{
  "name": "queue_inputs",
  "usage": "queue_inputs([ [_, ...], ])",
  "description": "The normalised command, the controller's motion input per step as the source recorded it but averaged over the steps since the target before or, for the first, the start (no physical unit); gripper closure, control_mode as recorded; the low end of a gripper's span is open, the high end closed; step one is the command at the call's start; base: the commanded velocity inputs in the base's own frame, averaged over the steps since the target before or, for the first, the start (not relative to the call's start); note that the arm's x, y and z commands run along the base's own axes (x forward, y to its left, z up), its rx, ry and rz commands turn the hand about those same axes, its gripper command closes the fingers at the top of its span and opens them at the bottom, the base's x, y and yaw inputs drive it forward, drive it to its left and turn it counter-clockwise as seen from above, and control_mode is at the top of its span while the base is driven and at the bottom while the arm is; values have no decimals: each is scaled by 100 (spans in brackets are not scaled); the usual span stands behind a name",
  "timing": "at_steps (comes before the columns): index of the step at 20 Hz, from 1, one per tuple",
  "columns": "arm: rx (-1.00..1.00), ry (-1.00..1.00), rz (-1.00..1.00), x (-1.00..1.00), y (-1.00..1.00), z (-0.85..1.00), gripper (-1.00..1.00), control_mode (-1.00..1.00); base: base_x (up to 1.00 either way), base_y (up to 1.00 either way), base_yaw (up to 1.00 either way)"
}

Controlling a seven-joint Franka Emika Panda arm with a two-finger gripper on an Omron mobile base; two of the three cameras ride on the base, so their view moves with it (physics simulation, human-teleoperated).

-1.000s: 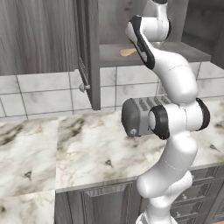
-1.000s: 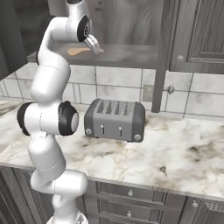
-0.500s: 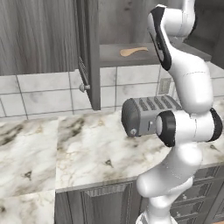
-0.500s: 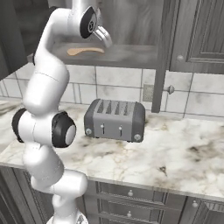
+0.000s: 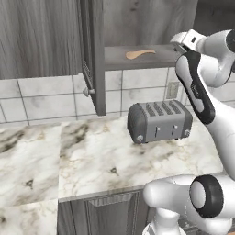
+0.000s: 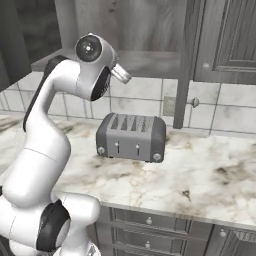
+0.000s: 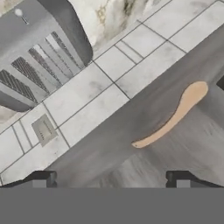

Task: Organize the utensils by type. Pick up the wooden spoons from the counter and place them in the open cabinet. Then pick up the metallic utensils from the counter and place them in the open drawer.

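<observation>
A wooden spoon (image 5: 140,54) is seen lying flat on the bottom shelf (image 5: 137,59) of the open cabinet (image 5: 94,55), well back from the door edge. In the hand view the same spoon (image 7: 173,116) is shown from above, its oval bowl toward the upper right and its handle pointing to the lower left, and nothing is touching it. The tool (image 7: 111,179) is held wide, with its two dark fingertips (image 7: 41,178) apart at the bottom of that view and nothing between them. Below the cabinet, a grey four-slot toaster (image 5: 159,121) is placed on the marbled desk (image 5: 92,156) against the tiled wall (image 5: 41,98). In the right base view the toaster (image 6: 131,136) is seen from its other side, with a wall socket (image 6: 169,106) behind it, and drawer fronts (image 6: 150,230) are visible under the desk edge.
</observation>
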Motion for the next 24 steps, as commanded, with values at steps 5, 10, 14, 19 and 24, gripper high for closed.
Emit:
queue_inputs([
  [5,-7,11,17,-100,37,12,-100,-100,0,0,0],
  [10,-10,27,12,-100,20,2,-100,-100,0,0,0],
  [14,-15,37,12,-100,28,-57,-100,-100,0,0,0],
  [19,-12,23,11,-59,40,-97,-100,-100,0,0,0],
  [24,-9,7,9,-12,29,-66,-100,-100,0,0,0],
])
